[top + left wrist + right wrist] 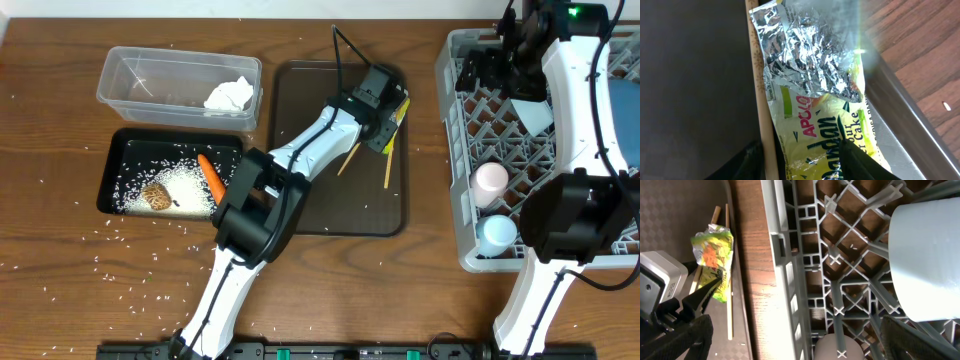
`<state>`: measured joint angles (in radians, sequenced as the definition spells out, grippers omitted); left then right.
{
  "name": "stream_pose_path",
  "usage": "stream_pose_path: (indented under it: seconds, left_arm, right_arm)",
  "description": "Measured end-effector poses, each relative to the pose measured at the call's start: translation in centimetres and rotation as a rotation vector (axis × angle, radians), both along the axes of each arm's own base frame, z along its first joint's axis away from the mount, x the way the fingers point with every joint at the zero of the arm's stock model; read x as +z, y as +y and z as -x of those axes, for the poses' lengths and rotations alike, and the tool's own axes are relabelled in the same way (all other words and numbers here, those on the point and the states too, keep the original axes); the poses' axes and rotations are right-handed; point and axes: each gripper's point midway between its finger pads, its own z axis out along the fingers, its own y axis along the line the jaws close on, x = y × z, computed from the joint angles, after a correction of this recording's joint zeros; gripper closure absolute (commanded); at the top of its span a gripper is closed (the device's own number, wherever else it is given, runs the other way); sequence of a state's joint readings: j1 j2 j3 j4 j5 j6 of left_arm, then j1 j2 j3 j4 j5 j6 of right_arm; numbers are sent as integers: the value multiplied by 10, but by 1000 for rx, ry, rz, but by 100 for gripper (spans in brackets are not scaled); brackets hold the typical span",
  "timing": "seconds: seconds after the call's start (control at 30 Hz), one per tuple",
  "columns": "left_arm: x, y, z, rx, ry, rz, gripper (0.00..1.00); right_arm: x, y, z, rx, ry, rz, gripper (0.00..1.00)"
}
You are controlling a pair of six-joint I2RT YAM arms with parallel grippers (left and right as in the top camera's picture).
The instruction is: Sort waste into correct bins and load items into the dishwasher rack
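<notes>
Left gripper (801, 159) jaws apart | foil wrapper (815, 95) between | print: "Cake"

The crinkled yellow-green foil wrapper (810, 100) has a shiny, creased silver inside and a glossy printed face. The pale wooden chopstick (761, 100) looks matt and speckled. The brown serving tray (690, 75) is matt and finely textured. The wooden table (920, 55) has a smooth sheen, and the grey plastic dishwasher rack (785, 290) is smooth and dull.

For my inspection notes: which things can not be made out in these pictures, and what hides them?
Overhead: the wrapper is mostly hidden under the left gripper.
Left wrist: the wrapper's lower end is cut off by the bottom edge.
Right wrist: the pale blue vessel is cut off by the right edge; cup or bowl, unclear.
</notes>
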<state>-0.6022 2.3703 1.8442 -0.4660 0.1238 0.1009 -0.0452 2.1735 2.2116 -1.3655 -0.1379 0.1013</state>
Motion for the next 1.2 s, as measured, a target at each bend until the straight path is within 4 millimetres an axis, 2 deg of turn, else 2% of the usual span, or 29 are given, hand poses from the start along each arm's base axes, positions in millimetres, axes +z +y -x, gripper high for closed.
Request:
stream_pose_path:
  seconds: [0.1,0.27,0.5,0.63,0.97,1.2]
  left_arm:
    - [0,-1,1,-3,0,0,52]
    - [0,-3,3,-4,2,1,74]
    - [0,-4,3,-7,2,0,89]
    - [0,-4,3,-3,4,1,93]
    - [3,1,7,8,21,-10,94]
    - [25,1,9,7,3,4,94]
  right_arm:
    - [0,0,0,0,0,0,1]
    - [0,0,0,0,0,0,1]
    - [0,0,1,0,3,0,1]
    - [0,0,1,0,3,0,1]
    - [0,0,1,7,3,2,1]
    - [0,0,1,7,2,2,1]
